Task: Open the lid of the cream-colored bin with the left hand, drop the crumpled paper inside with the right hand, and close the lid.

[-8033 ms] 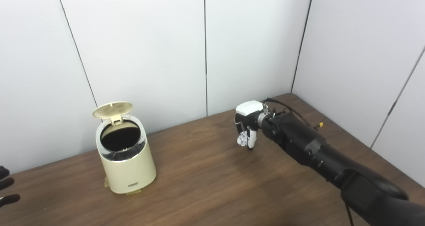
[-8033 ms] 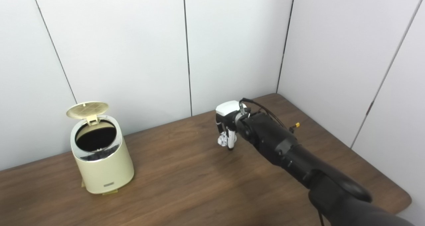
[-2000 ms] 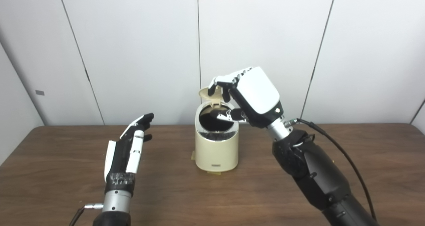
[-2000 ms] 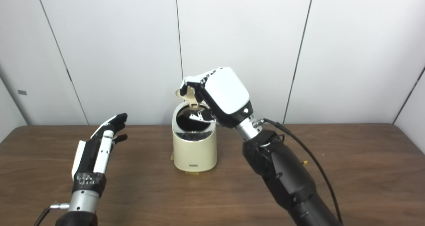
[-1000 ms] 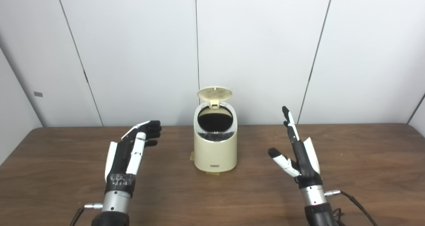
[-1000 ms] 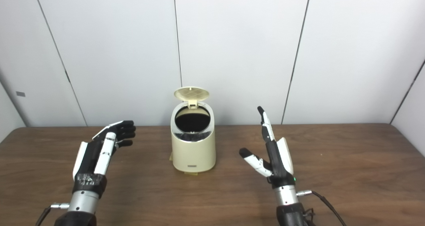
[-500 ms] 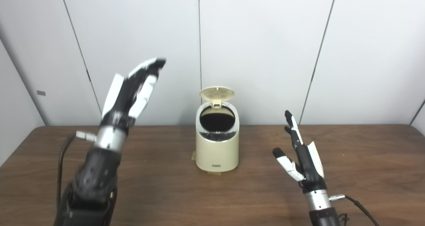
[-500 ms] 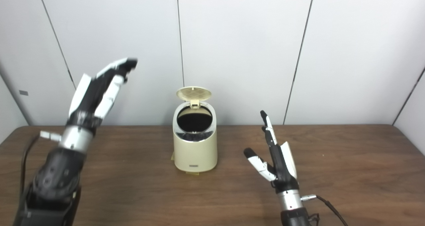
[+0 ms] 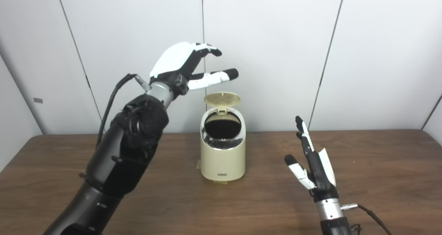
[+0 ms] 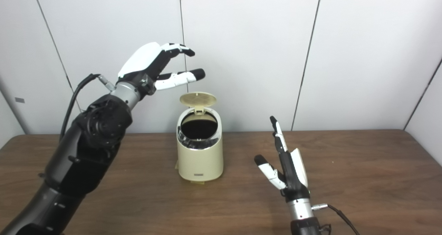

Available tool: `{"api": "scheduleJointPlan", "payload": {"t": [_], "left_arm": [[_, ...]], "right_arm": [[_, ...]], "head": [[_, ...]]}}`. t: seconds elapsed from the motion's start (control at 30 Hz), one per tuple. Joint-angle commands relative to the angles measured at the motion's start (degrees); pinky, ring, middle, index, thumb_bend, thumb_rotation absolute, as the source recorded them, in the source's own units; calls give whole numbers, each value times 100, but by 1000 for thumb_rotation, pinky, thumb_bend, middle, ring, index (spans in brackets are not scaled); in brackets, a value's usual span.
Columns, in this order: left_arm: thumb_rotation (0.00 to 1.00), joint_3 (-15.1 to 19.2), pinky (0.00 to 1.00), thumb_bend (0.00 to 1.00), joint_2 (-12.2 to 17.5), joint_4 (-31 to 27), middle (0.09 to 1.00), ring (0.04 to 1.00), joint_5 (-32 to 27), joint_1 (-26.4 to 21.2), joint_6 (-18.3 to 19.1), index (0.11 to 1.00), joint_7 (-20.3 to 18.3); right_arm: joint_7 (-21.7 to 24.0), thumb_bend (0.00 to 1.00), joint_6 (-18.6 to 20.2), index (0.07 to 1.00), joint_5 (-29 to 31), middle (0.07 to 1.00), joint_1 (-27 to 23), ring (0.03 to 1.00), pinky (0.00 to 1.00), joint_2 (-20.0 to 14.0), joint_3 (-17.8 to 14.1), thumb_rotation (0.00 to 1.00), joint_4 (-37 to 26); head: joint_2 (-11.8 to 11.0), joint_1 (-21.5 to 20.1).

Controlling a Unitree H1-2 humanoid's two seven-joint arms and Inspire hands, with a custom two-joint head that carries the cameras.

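Overhead, left robot hand point(image 9: 183, 60) spread, lid point(image 9: 221, 99) upright

We note cream bin point(image 9: 223, 159), chrome rim, black interior; cream lid point(image 9: 222, 99) with grid pattern. Our left hand point(image 9: 183, 64) and right hand point(image 9: 314, 167): white shells, black fingers. Dark brown woodgrain table point(image 9: 380, 166). Pale grey wall panels point(image 9: 269, 48).

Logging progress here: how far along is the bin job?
Opening looks done: the lid stands up on the cream-colored bin. No paper is visible, and the right hand is open and empty. In hand: the left hand is raised open above the lid. Left: closing it.
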Motion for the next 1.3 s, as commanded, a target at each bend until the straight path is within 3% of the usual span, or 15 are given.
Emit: {"api": "scheduleJointPlan", "payload": {"t": [0.0, 0.3, 0.6, 0.73, 1.27], "left_arm": [[999, -47, 1000, 988, 47, 144, 899, 974, 223, -466, -187, 837, 111], [1000, -292, 1000, 1000, 15, 563, 884, 1000, 690, -211, -652, 831, 327], [1000, -291, 1000, 1000, -53, 467, 910, 1000, 959, -1, -564, 844, 261], [1000, -258, 1000, 1000, -138, 325, 981, 1000, 1035, 110, -377, 837, 163], [1000, -251, 1000, 1000, -298, -50, 924, 954, 1141, 642, -410, 828, 80]], "right_arm": [[-11, 540, -146, 1000, -123, 999, 497, 983, 941, 216, 61, 973, 306], [104, 527, 27, 990, -231, 996, 545, 980, 934, 331, -94, 907, 124], [207, 522, -55, 990, -203, 994, 551, 977, 927, 340, -208, 878, 134], [236, 529, -52, 988, -211, 992, 551, 975, 925, 341, -254, 885, 147], [360, 528, 45, 992, -227, 989, 554, 960, 883, 366, -381, 887, 113]], "head": [[-11, -7], [-7, -22], [13, -1], [25, 0], [73, -6]]}}
